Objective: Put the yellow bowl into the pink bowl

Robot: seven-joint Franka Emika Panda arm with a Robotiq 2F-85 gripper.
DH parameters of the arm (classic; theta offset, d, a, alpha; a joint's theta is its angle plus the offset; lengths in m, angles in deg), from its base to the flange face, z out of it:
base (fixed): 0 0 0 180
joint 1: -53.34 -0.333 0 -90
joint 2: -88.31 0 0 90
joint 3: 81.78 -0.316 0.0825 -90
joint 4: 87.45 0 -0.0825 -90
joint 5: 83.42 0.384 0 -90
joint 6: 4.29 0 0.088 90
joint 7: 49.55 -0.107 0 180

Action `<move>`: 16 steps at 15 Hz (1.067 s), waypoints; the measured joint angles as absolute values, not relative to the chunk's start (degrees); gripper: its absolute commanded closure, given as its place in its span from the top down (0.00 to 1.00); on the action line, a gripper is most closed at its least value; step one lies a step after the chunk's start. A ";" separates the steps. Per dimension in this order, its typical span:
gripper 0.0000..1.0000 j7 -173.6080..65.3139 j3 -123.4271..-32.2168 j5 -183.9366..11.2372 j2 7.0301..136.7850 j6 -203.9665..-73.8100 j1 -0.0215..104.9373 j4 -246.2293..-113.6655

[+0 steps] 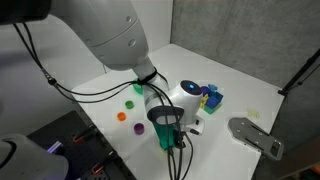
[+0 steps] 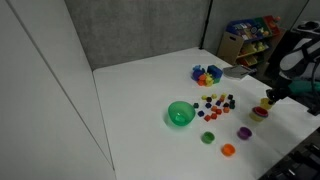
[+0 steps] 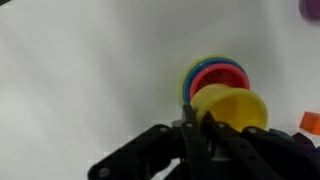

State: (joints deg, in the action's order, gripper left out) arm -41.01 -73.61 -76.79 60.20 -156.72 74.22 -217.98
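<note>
In the wrist view my gripper [image 3: 196, 122] is shut on the rim of the yellow bowl [image 3: 236, 108] and holds it tilted just above the pink bowl [image 3: 221, 74]. The pink bowl sits on the white table, nested in what looks like a blue-rimmed bowl. In an exterior view the gripper [image 2: 268, 99] hangs over the pink bowl [image 2: 260, 113] near the table's right edge, with the yellow bowl [image 2: 267, 103] as a small spot at its tip. In the exterior view from behind the robot, the arm hides both bowls.
A green bowl [image 2: 180, 114] stands mid-table beside several small coloured blocks [image 2: 215, 102]. Tiny green [image 2: 208, 137], purple [image 2: 244, 132] and orange [image 2: 228, 150] bowls lie near the front edge. A colourful toy cluster [image 2: 207, 74] sits at the back.
</note>
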 measured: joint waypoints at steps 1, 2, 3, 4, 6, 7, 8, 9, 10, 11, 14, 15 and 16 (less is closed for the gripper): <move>0.04 -40.14 -73.61 -76.79 60.13 -156.75 74.35 -218.41; 0.04 -39.51 -73.62 -76.79 60.06 -156.85 74.36 -218.80; 0.04 -38.93 -73.66 -76.79 60.01 -157.09 74.36 -219.16; 0.04 -38.34 -73.73 -76.79 59.94 -157.49 74.36 -219.51; 0.04 -37.53 -73.98 -76.79 59.73 -158.46 74.36 -219.94; 0.04 -37.21 -74.14 -76.79 59.61 -158.90 74.37 -220.05; 0.04 -36.93 -74.32 -76.79 59.50 -159.53 74.37 -220.20; 0.04 -36.72 -74.51 -76.79 59.41 -160.15 74.38 -220.36; 0.04 -36.51 -74.69 -76.79 59.30 -160.83 74.40 -220.52; 0.04 -36.25 -74.89 -76.79 59.19 -161.57 74.44 -220.67; 0.06 -35.73 -75.79 -76.79 58.73 -163.46 74.89 -221.01; 0.35 -35.65 -76.16 -76.79 58.56 -163.97 75.16 -221.03; 0.36 -35.59 -76.57 -76.79 58.43 -164.22 75.49 -221.04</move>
